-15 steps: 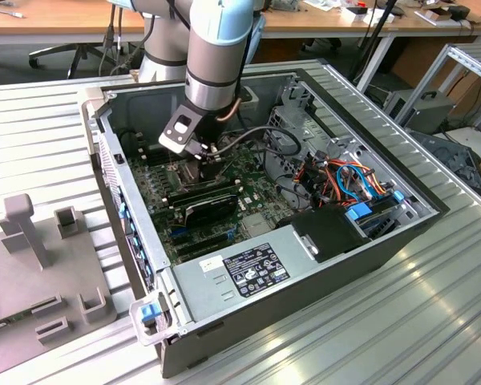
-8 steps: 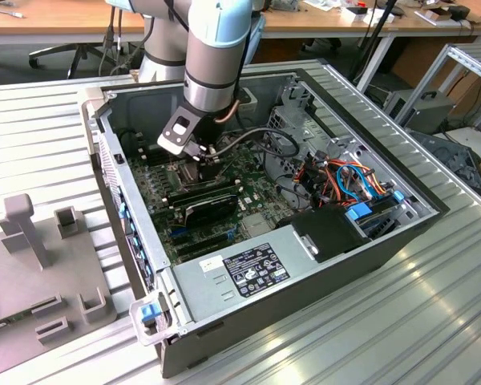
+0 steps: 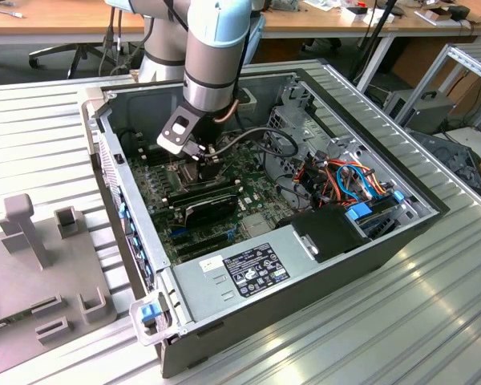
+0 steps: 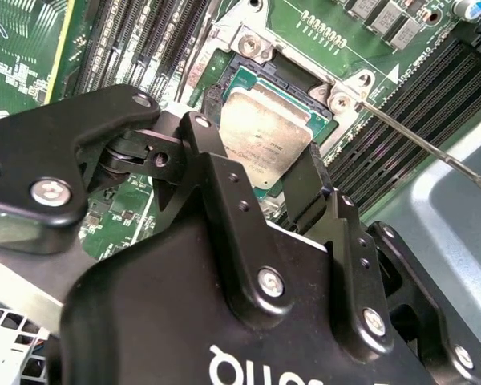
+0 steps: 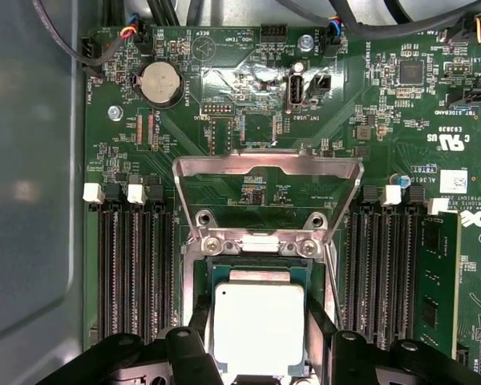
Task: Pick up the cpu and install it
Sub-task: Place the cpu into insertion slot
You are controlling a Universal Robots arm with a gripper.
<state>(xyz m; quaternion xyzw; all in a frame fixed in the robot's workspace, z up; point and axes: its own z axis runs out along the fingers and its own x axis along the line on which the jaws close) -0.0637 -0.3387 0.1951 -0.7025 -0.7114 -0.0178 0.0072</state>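
The arm (image 3: pixel 212 48), a smooth grey tube with pale blue joint caps, reaches down into an open computer case (image 3: pixel 305 282) of dark sheet metal. The case lies on a ribbed aluminium table (image 3: pixel 433 321). The gripper (image 4: pixel 261 132), built of matte black links with bright screw heads, hangs straight over the socket (image 4: pixel 293 68). The socket is a dark square well with a shiny steel rim, set in the green motherboard (image 5: pixel 224 96).

The cpu (image 5: pixel 259 329) is a small flat square with a dull silver-grey lid on a thin green base. It sits between the two black fingers (image 4: pixel 317 188), which are drawn in against two opposite edges and grip it. It lies level over the socket's well; I cannot tell whether it is seated in the well or held just above it.

Beyond the socket, the hinged steel frame (image 5: pixel 224 164) stands flipped open, a glossy bent band around a wide window. A thin bright wire lever (image 4: pixel 417 148) slants away from one corner of the socket. Long black ribbed memory slots (image 5: pixel 132 265) with white end clips flank the socket on both sides. A round silver coin battery (image 5: pixel 161 83) sits past the open frame, well apart from the socket.
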